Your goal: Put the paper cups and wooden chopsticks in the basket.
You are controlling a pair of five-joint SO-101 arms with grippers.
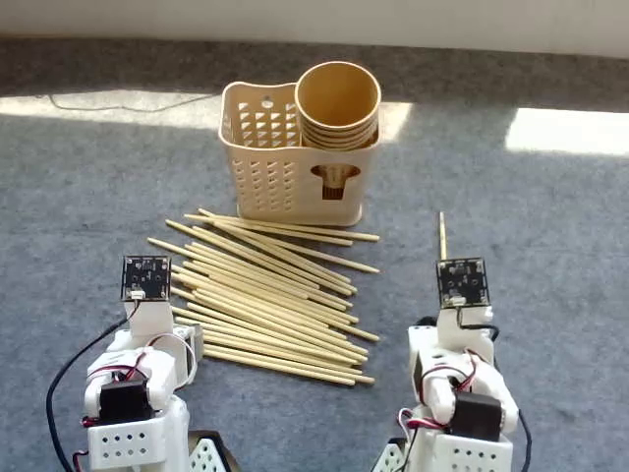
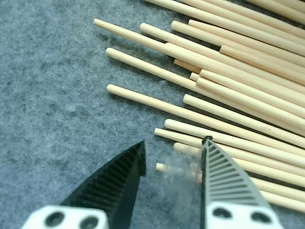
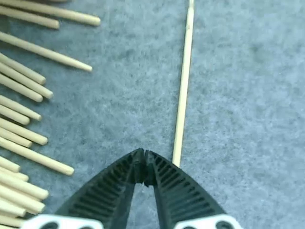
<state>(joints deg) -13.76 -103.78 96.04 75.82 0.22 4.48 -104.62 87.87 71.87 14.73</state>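
Observation:
A cream plastic basket (image 1: 260,162) stands upright at the back of the carpet, with a stack of paper cups (image 1: 338,96) in its right compartment. Many wooden chopsticks (image 1: 270,295) lie in a loose pile in front of it. My left gripper (image 2: 174,145) is open just above the pile's near-left edge, and the ends of a few chopsticks (image 2: 181,168) lie between its fingers. My right gripper (image 3: 143,156) is shut on nothing. A single chopstick (image 3: 183,86) lies beside its tip and points away straight to the back, to the right of the basket; in the high view this chopstick (image 1: 442,236) sits apart from the pile.
Grey carpet (image 1: 550,246) covers the whole floor, with open room to the right of the single chopstick and to the left of the pile. The left arm (image 1: 145,278) and right arm (image 1: 462,283) stand at the front, either side of the pile.

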